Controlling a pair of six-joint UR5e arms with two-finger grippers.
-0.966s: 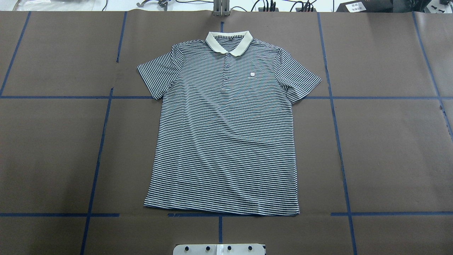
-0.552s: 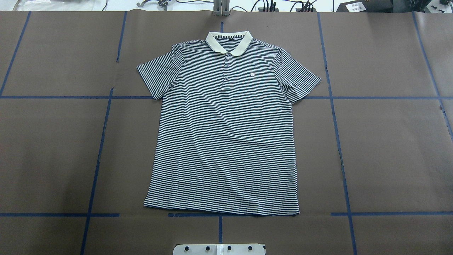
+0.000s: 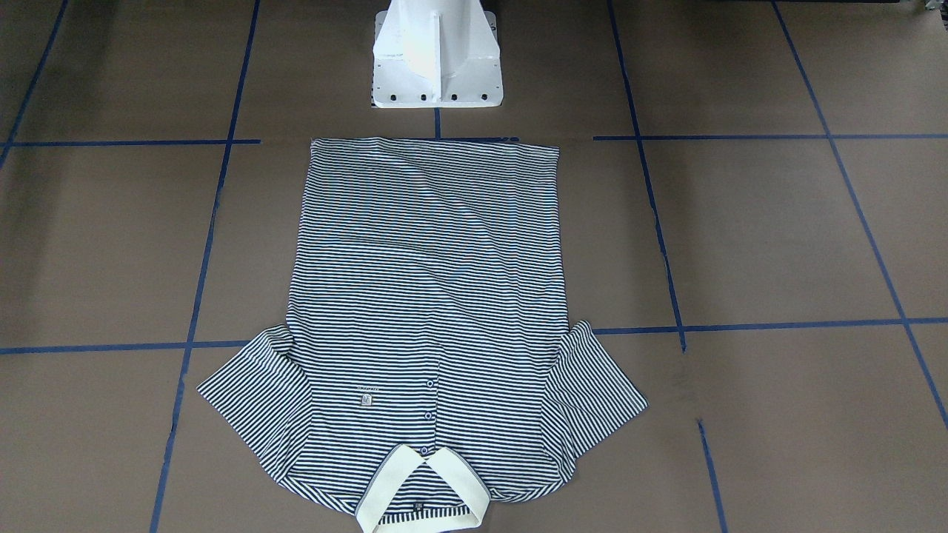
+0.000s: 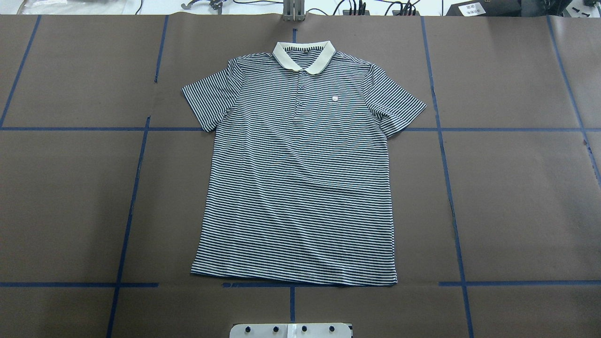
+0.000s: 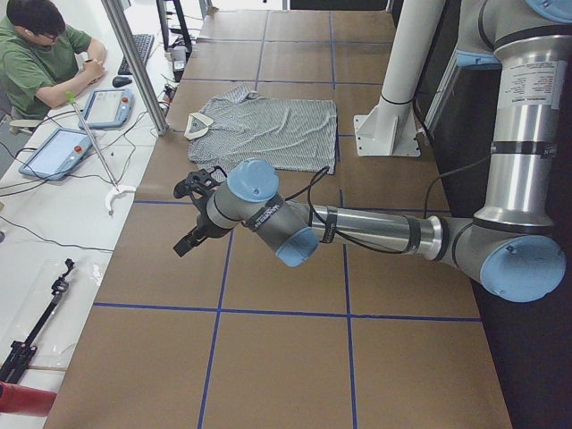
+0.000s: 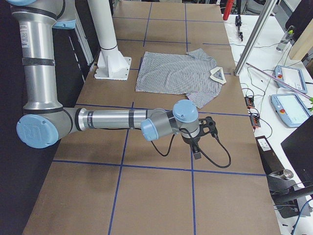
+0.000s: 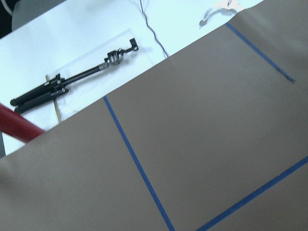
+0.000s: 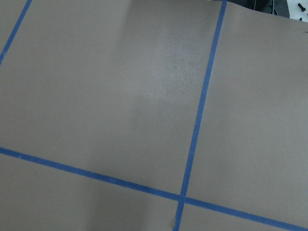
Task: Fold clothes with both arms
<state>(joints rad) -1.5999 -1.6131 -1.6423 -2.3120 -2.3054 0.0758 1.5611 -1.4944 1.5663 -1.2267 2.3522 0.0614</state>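
Note:
The navy-and-white striped polo shirt (image 4: 300, 178) lies flat and spread out, face up, its cream collar (image 4: 304, 54) at the far edge and its hem near the robot base. It also shows in the front view (image 3: 429, 296) and both side views (image 5: 268, 130) (image 6: 176, 73). My left gripper (image 5: 189, 234) hangs over bare brown table well to the left of the shirt. My right gripper (image 6: 198, 149) hangs over bare table well to the right of it. Both show only in the side views, so I cannot tell whether they are open or shut. Both wrist views show mostly table.
The white pedestal base (image 3: 437, 66) stands just behind the shirt's hem. Blue tape lines (image 4: 134, 188) cross the brown table cover. A person (image 5: 36, 54) sits at the far side table with pendants (image 5: 54, 152). A black tool (image 7: 72, 82) lies on the white bench.

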